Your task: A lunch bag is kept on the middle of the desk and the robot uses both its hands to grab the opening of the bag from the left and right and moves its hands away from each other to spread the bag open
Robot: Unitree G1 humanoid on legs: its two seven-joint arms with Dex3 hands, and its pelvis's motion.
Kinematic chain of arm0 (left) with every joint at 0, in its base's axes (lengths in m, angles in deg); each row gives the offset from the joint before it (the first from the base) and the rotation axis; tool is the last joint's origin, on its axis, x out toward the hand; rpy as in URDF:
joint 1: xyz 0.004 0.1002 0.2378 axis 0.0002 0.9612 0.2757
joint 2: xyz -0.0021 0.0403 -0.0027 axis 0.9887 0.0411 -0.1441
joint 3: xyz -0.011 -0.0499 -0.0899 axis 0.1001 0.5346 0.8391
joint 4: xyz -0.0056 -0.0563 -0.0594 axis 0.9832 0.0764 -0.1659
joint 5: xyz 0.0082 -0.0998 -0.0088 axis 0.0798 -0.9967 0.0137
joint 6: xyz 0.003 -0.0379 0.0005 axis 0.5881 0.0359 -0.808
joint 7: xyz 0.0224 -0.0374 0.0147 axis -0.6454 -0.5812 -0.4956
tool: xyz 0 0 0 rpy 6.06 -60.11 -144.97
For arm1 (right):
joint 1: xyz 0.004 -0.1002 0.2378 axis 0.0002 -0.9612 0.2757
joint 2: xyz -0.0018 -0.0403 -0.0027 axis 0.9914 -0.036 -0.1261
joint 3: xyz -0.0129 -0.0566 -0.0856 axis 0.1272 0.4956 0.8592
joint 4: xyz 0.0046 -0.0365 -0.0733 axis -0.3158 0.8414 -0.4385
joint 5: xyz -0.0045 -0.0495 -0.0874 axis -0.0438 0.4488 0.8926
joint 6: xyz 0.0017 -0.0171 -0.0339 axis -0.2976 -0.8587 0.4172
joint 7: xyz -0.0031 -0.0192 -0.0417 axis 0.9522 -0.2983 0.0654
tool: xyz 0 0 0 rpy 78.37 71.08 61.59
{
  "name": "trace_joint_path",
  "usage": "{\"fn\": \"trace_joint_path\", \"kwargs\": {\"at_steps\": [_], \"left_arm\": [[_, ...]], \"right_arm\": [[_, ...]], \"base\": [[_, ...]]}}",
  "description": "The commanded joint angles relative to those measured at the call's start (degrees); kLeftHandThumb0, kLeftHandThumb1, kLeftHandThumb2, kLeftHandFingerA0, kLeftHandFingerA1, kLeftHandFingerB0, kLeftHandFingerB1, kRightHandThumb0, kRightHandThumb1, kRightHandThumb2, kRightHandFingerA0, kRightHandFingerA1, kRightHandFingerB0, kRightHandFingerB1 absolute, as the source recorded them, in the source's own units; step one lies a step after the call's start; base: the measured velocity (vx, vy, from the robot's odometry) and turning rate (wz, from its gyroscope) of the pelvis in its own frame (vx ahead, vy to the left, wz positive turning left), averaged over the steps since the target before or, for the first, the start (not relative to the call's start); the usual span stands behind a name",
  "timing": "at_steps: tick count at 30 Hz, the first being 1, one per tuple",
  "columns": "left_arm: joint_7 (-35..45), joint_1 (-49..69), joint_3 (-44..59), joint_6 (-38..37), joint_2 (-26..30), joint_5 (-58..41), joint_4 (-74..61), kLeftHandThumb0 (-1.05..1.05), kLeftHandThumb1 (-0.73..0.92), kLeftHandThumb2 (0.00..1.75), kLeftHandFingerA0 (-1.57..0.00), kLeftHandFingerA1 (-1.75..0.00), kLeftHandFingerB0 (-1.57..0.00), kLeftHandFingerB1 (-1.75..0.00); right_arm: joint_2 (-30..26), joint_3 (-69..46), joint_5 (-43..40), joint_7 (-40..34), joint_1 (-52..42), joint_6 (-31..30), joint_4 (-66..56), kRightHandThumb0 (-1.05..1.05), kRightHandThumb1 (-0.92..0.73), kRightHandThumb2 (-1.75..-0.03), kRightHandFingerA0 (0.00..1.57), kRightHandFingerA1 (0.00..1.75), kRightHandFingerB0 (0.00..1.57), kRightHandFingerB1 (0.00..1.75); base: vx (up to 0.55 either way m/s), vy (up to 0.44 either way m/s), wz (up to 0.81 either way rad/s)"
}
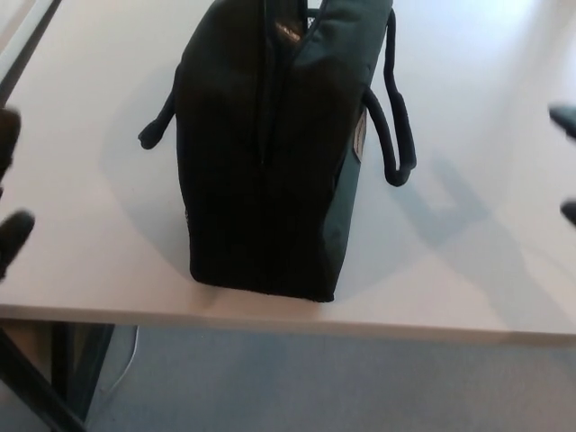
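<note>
A black lunch bag [261,171] with a dark green side panel stands upright on the pale desk [90,108]. Its top opening [286,36] shows only as a narrow slit. One carry strap [157,126] hangs on its left and a looped strap [396,135] on its right. Only dark fingertips of my left hand [11,229] show at the left edge, spread apart and holding nothing. My right hand [567,117] shows as two separate fingertips at the right edge, also far from the bag.
The desk's front edge [288,319] runs just below the bag, with grey floor [315,387] beneath. A dark desk leg [36,396] shows at the lower left.
</note>
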Motion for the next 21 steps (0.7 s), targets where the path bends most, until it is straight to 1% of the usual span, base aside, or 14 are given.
{"fn": "trace_joint_path", "kwargs": {"at_steps": [1,2,3,5,6,7,8,9,11,12,16,17,20,21], "left_arm": [[6.1,34.1,3.8,-18.2,-3.6,-18.5,-0.4,-0.55,0.88,0.67,-0.21,-0.32,-0.14,-0.28],[6.5,35.0,3.6,-18.2,-4.3,-18.3,0.8,-0.53,0.88,0.68,-0.21,-0.31,-0.14,-0.28],[7.1,36.1,3.3,-18.1,-5.3,-18.1,2.1,-0.53,0.88,0.68,-0.21,-0.31,-0.14,-0.28],[14.7,39.4,3.6,-18.6,-7.9,-23.9,3.8,-0.54,0.87,0.68,-0.27,-0.31,-0.12,-0.19],[16.7,39.4,4.2,-19.5,-9.2,-25.5,5.4,-0.55,0.86,0.68,-0.28,-0.33,-0.12,-0.2],[19.7,39.0,5.4,-19.0,-10.6,-27.2,7.5,-0.56,0.89,0.66,-0.34,-0.34,-0.1,-0.25],[20.4,38.9,5.7,-18.8,-10.9,-27.5,7.8,-0.56,0.89,0.66,-0.34,-0.34,-0.1,-0.25],[25.3,37.9,7.4,-20.8,-12.2,-31.9,10.1,-0.6,0.72,0.94,-0.28,-0.48,-0.07,-0.38],[28.7,37.5,8.6,-21.8,-13.2,-34.8,10.8,-0.61,0.71,0.94,-0.28,-0.48,-0.08,-0.39],[29.4,37.4,9.0,-22.3,-13.4,-35.1,11.4,-0.6,0.71,0.94,-0.3,-0.48,-0.1,-0.39],[32.3,37.7,9.7,-23.9,-14.7,-35.8,12.6,-0.58,0.69,0.93,-0.34,-0.49,-0.12,-0.4],[33.2,37.6,9.7,-24.2,-14.8,-35.5,13.1,-0.59,0.69,0.93,-0.34,-0.49,-0.12,-0.4],[37.2,36.5,10.2,-24.7,-14.9,-36.4,13.9,-0.6,0.68,0.93,-0.35,-0.49,-0.13,-0.4],[38.1,35.5,10.4,-24.7,-15.0,-36.6,14.0,-0.61,0.68,0.94,-0.36,-0.5,-0.13,-0.4]], "right_arm": [[4.6,-0.9,5.4,-23.3,-41.2,2.3,-9.1,-0.26,-0.56,-1.05,0.1,0.52,0.07,0.49],[5.3,0.4,5.6,-23.8,-41.3,2.4,-7.1,-0.5,-0.68,-0.72,0.17,0.39,0.16,0.34],[6.2,2.0,5.8,-24.3,-41.3,2.5,-4.6,-0.5,-0.68,-0.72,0.17,0.39,0.16,0.34],[9.5,5.7,5.4,-24.3,-39.1,3.3,3.4,-0.52,-0.69,-0.75,0.16,0.39,0.16,0.35],[10.0,6.2,4.6,-22.3,-38.5,3.5,5.0,-0.29,-0.64,-1.1,0.01,0.49,0.0,0.47],[10.3,7.1,4.5,-18.8,-37.3,1.3,6.1,-0.51,-0.77,-0.63,0.1,0.29,0.1,0.25],[10.3,7.3,4.6,-18.0,-37.1,0.7,6.3,-0.51,-0.77,-0.63,0.1,0.29,0.1,0.25],[10.9,7.7,4.9,-18.3,-34.6,0.8,6.9,-0.29,-0.64,-1.1,0.0,0.48,0.0,0.47],[11.5,8.3,5.1,-19.0,-33.0,1.3,8.8,-0.29,-0.64,-1.11,0.0,0.48,0.0,0.47],[11.9,8.7,5.2,-18.8,-32.2,1.1,10.1,-0.52,-0.71,-0.76,0.16,0.36,0.14,0.34],[12.5,10.1,5.1,-17.8,-30.4,1.2,13.1,-0.5,-0.67,-0.75,0.18,0.37,0.14,0.35],[12.6,10.4,5.4,-18.4,-30.0,1.0,13.7,-0.46,-0.75,-0.64,0.23,0.32,0.15,0.28],[12.8,11.1,5.5,-18.2,-28.4,-0.1,14.6,-0.44,-0.75,-0.63,0.24,0.33,0.15,0.28],[12.8,11.0,5.3,-17.7,-27.6,-0.4,14.6,-0.49,-0.67,-0.75,0.19,0.38,0.14,0.35]], "base": [[0.0,0.0,0.0],[0.0,0.0,0.0],[0.0,0.0,0.0],[0.0,0.0,0.0],[0.0,0.0,0.0],[0.0,0.0,0.0],[0.0,0.0,0.0],[0.0,0.0,0.0],[0.0,0.0,0.0],[0.0,0.0,0.0],[0.0,0.0,0.0],[0.0,0.0,0.0],[0.0,0.0,0.0],[0.0,0.0,0.0]]}}
